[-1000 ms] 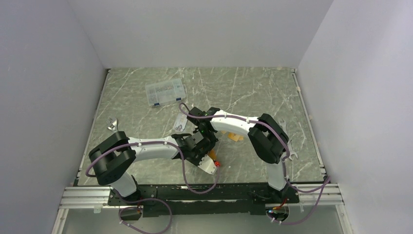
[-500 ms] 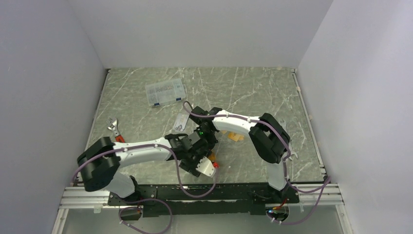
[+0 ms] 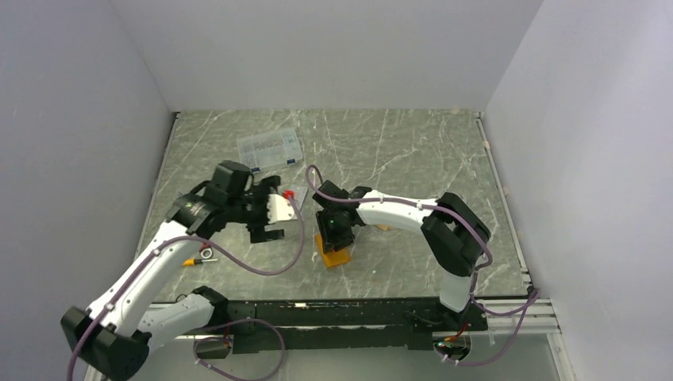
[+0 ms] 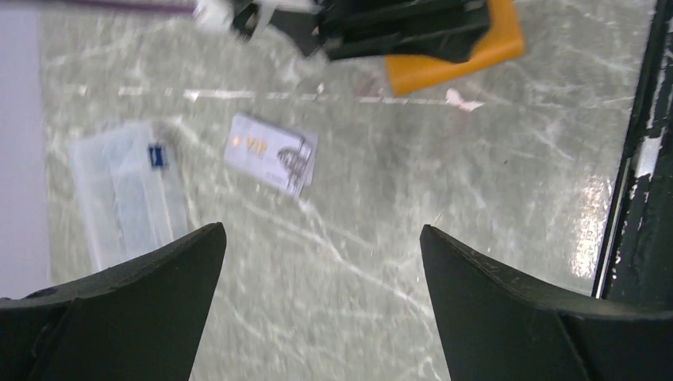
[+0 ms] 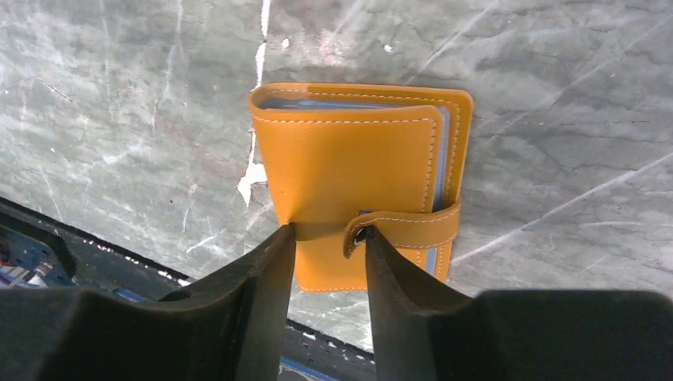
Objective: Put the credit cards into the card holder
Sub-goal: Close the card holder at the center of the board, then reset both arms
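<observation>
**Wallet** [image 5: 349, 159]: nearest item, flat and folded shut on the table [image 5: 555, 119] by its front edge.
- Build: thick orange leather-like cover with pale stitching and rounded corners. Blue-grey leaves show at the open side, and a strap ending in a tab [image 5: 397, 226] wraps round it.
- Handling: probably light, matte and grippy, stiff across the covers and limp at the fold. Take it by the tab to open it.

**Right gripper** [image 5: 327, 234]: directly over the wallet, jaws slightly apart astride the tab's end, clamped on nothing.

**Card** [image 4: 271, 153]: farther back, lying flat and well apart from the wallet.
- Build: thin whitish rectangle, glossy, with gold "VIP" lettering.
- Handling: likely stiff, light and slippery. It lies flush on the smooth marbled top, so an edge must be lifted before pinching.

**Left gripper** [image 4: 321, 232]: raised above the card, jaws wide apart, empty.

**Box** [image 4: 127, 194]: farthest item, clear plastic with compartments.
</observation>
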Tool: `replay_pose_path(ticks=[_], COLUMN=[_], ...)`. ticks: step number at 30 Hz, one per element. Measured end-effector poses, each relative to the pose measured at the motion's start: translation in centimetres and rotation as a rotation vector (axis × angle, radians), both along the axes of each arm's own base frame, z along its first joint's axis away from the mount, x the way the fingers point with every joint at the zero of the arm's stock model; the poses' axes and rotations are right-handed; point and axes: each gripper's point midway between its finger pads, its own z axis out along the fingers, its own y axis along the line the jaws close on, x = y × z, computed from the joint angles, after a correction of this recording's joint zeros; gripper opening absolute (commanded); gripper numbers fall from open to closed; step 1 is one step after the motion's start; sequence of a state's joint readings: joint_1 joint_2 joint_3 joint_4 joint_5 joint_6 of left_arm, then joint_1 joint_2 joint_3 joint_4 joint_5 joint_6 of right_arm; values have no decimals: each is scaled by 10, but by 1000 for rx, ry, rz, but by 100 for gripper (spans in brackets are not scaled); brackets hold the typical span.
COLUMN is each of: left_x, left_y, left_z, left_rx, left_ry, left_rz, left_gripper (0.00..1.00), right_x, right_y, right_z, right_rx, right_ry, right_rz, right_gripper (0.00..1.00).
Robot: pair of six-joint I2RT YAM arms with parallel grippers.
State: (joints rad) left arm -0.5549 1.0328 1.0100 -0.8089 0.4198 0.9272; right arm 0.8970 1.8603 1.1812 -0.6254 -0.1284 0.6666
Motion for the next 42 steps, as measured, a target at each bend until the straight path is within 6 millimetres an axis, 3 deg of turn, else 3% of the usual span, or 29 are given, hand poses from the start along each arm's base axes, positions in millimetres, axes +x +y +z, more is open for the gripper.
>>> replay_pose_path(ticks=[5,10,14,17,18,24,27,30,33,36,42], left_x=[10,23,40,51,53,59,66,74,80,78,87], left_y=[45,74,93,111,116,127,135,144,153,160,178], left_z=[11,18,42,57,60,62,60,44,11,-22,-61], left_rx=[-43,-78,-166,-241,-259,-323,-348,-331,-309,-284,-352], left_ry=[18,72,70,79,83,128,142,201,297,406,409], left_rz=[191,347,464,565,597,713,791,868,929,972,1066], left_gripper=[99,99,99,99,99,99,95,99,99,99,99], right_x=[7,13,20,29,31,49,61,85,121,145,133], right_y=[8,3,-3,1,3,19,12,-29,-102,-191,-273], right_z=[14,19,35,68,80,170,203,214,209,180,113], right_rx=[18,-21,-45,-4,17,170,213,223,201,103,-124], right_ry=[-105,-160,-205,-262,-281,-433,-513,-559,-614,-703,-795], right_rz=[-14,-27,-34,-35,-36,-17,-24,-111,-308,-543,-703], right_gripper=[50,58,75,97,99,100,100,100,100,100,100])
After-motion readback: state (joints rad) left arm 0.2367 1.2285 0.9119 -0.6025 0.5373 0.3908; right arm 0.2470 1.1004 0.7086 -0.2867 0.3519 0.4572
